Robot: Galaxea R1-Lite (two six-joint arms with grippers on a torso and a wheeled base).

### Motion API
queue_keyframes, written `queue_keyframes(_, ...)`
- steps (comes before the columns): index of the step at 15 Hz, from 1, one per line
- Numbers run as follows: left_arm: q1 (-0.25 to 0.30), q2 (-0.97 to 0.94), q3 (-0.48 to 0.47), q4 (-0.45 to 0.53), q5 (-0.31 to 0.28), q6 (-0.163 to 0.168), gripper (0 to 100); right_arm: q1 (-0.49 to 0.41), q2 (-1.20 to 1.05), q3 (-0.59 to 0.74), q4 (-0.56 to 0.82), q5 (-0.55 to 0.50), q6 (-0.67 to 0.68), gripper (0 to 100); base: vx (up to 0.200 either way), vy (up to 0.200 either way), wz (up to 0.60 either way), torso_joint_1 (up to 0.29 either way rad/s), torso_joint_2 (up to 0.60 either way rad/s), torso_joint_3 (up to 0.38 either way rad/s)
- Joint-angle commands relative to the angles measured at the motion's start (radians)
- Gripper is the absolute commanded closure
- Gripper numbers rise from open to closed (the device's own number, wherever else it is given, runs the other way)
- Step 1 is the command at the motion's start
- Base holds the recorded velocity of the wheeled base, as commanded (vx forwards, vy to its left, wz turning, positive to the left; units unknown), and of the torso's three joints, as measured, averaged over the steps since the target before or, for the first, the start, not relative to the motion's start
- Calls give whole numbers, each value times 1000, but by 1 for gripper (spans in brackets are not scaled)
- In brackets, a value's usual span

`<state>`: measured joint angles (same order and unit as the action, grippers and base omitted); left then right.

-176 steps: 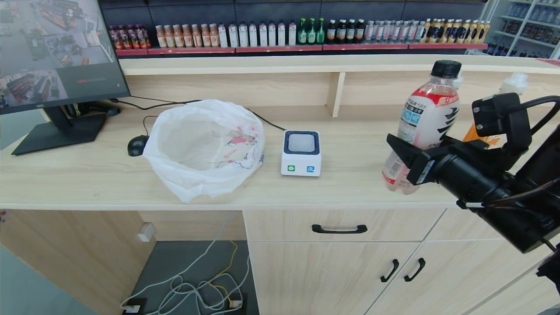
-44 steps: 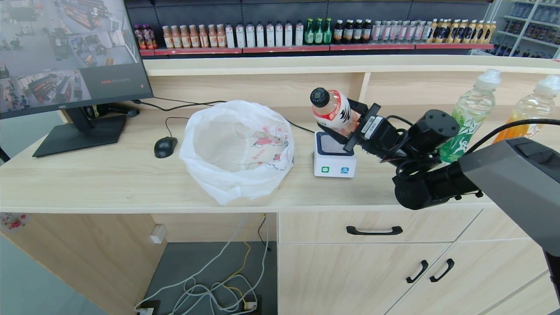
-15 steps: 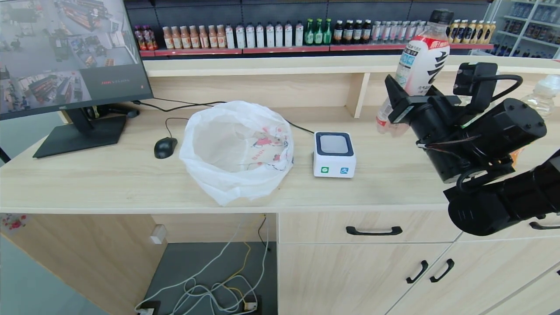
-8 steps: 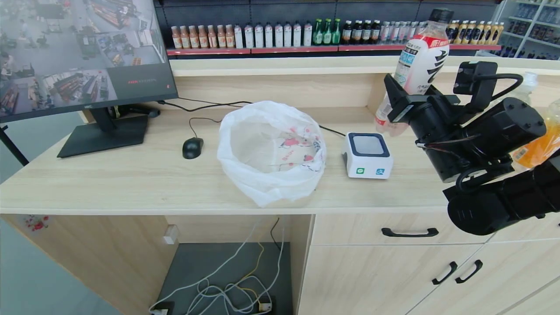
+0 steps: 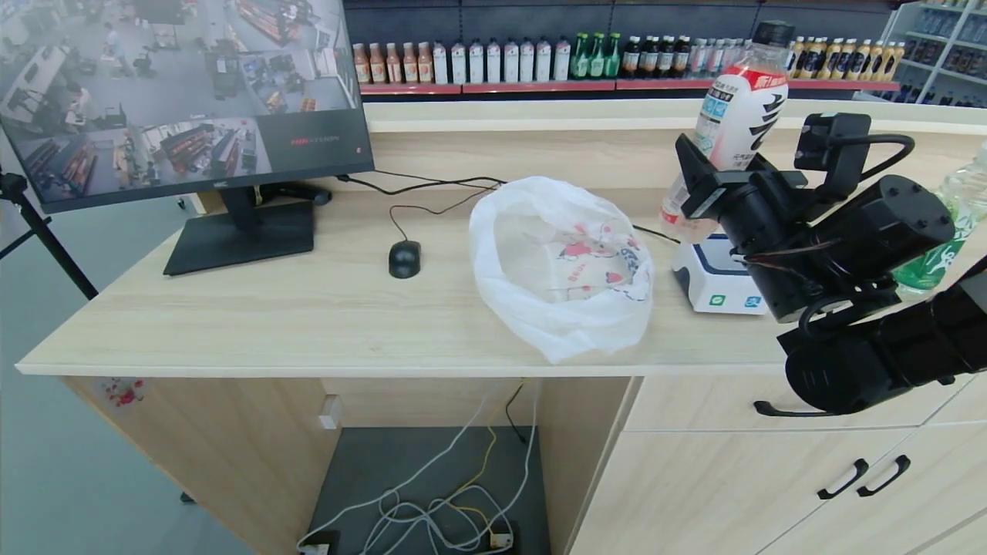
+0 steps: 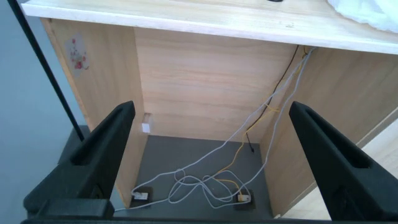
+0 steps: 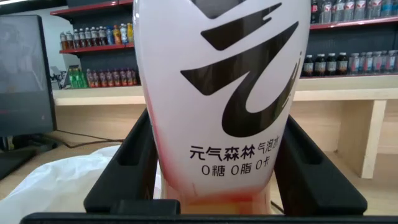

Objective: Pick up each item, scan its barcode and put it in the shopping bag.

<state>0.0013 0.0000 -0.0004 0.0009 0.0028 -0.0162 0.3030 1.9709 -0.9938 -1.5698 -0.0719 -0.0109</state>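
Firmly clasped low down by the right gripper (image 5: 703, 194), the bottle (image 5: 738, 108), near upright, cap uppermost.

The bottle (image 5: 736, 116) is being held upright again in the right gripper (image 5: 713, 183), after being tipped cap-forward over the scanner (image 5: 713, 281) about three seconds ago and then raised. Over the last second the head camera is being moved, so everything on the counter (image 5: 308, 308) is being displaced toward 3 o'clock in the picture; this is not being counted as a move of the things themselves. Relative to the counter, the bottle is being carried toward 9 o'clock. From 2 o'clock of the scanner a second ago, it is now being held over the scanner's far edge, nearer the bag (image 5: 563, 262).
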Motion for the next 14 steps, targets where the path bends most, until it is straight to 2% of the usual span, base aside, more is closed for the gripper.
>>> queue_keyframes(1, 0, 0, 0, 1, 0, -1, 0, 1, 14, 0, -1, 0, 2, 100, 0, 0, 0, 0, 0, 0)
queue_keyframes(4, 0, 0, 0, 1, 0, 1, 0, 11, 19, 1, -1, 0, 3, 100, 0, 0, 0, 0, 0, 0)
queue_keyframes(8, 0, 0, -1, 1, 0, -1, 0, 70, 40, -3, -1, 0, 2, 100, 0, 0, 0, 0, 0, 0)
queue_keyframes(12, 0, 0, 0, -1, 0, -4, 0, 87, 48, -25, -1, 0, 3, 100, 200, 0, 0, -7, -1, 7)
queue_keyframes(14, 0, 0, -1, 1, 0, -2, 0, 99, 48, -23, -1, 0, 3, 100, 0, 0, 0, 0, 0, 0)
